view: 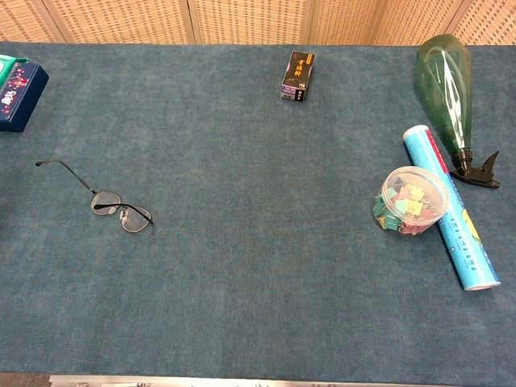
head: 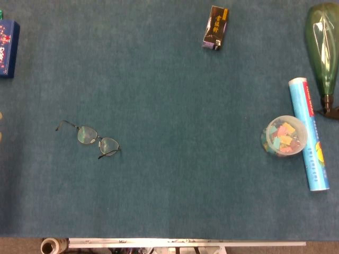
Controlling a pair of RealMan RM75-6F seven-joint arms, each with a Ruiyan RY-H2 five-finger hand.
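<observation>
Hands: only two fingertips show, at the head view's left edge, so their state cannot be told.
Glasses [head: 88, 138]: at 9 o'clock, unfolded, alone on the mat [head: 175, 174].
Clip tub [head: 284, 137]: at 3 o'clock, touching the blue tube [head: 309, 134].
Open room: centre and 6 o'clock edge.

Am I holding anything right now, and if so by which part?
Nothing is held as far as either view shows: only two fingertips are in the frame, at the head view's left edge. The glasses, the clip jar and the blue tube all lie free on the table.
</observation>
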